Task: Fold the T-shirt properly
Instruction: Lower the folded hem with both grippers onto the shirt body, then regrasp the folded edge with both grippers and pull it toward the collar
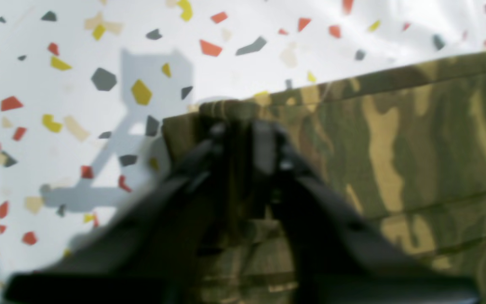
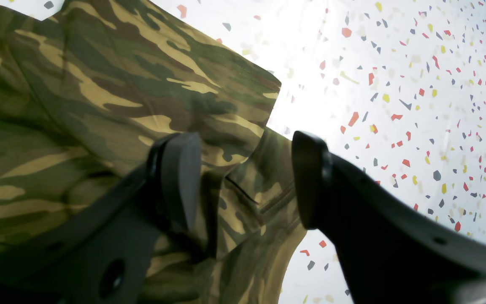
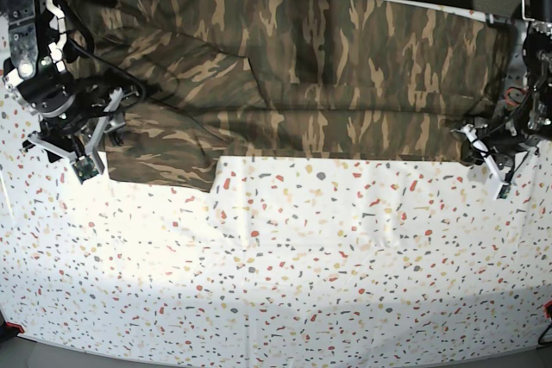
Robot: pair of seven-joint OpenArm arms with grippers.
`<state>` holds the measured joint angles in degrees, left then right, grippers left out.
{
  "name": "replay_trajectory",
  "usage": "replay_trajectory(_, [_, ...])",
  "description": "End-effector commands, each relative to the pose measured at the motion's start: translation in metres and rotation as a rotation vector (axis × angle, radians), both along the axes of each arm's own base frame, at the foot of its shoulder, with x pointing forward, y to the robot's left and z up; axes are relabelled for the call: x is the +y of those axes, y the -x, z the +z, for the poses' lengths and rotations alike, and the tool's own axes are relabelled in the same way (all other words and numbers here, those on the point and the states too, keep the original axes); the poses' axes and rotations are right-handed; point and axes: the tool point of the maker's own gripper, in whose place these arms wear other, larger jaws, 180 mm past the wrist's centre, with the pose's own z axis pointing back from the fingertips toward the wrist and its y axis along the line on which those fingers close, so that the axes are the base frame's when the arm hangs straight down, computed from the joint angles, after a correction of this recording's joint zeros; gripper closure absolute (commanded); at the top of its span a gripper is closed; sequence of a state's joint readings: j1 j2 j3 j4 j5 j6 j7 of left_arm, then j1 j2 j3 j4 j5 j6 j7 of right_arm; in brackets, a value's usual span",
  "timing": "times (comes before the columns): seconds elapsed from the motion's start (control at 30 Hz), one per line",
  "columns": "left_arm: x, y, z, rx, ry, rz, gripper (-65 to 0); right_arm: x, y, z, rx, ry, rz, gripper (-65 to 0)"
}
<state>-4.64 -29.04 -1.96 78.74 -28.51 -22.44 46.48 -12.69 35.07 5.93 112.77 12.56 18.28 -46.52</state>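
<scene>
The surface, white with coloured specks, is carrying the T-shirt, which is lying spread along the far edge with its long axis running left to right, the hem end by the left arm. The left end effector is clenched on the near hem corner of the cloth. The right end effector is standing released, its fingers apart above the sleeve edge, which is lying well below them. Both arms are sitting at opposite ends; the right one probably needs to be closing next.
</scene>
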Motion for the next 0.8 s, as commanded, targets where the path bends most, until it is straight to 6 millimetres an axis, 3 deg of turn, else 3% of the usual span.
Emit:
replay_trajectory(0.0, [0.006, -0.013, 0.017, -0.057, 0.003, 0.011, -0.9, -0.001, -0.007, 0.014, -0.047, 0.009, 0.01, -34.5])
replay_trajectory(0.43, [0.006, -0.009, 0.014, -0.028, 0.008, 0.011, 0.0, -0.001, -0.012, 0.016, -0.027, -0.021, -0.011, -34.5])
replay_trajectory(0.6, [0.005, -0.009, 0.014, -0.025, 0.008, 0.01, 0.0, -0.005, -0.048, 0.027, -0.072, -0.124, -0.057, -34.4])
replay_trajectory(0.77, [0.005, -0.009, 0.014, -0.026, 0.008, 0.01, 0.0, -0.03, -0.092, 0.004, -0.015, -0.297, -0.194, -34.4])
